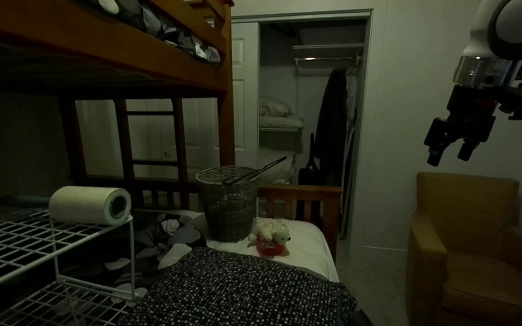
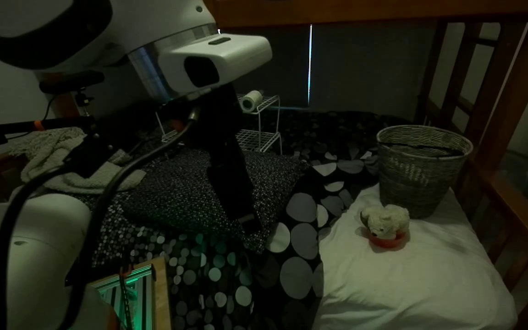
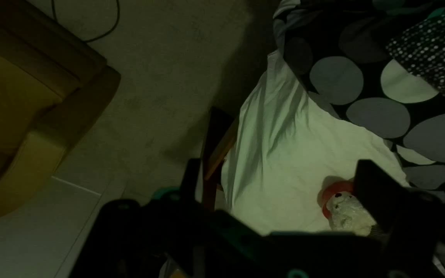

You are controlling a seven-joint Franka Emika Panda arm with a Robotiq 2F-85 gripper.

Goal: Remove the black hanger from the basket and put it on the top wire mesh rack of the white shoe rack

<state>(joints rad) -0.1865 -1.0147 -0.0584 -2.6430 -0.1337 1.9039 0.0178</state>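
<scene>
Exterior view, black hanger (image 1: 261, 170) jutting from basket (image 1: 229, 208), hand (image 1: 449, 156) spread

1. Slim black hanger (image 1: 261, 170)
2. Round grey mesh basket (image 1: 228, 208)
3. White metal wire shoe rack (image 1: 53, 254)
4. Cream plush bear (image 2: 387, 220)
5. Black cloth bedding (image 2: 301, 247) has big grey and white dots
6. Mustard upholstered armchair (image 1: 467, 199)

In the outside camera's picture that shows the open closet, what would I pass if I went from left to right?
The white shoe rack → the grey mesh basket → the cream stuffed toy → the dark hanging garment → the robot's gripper.
</scene>
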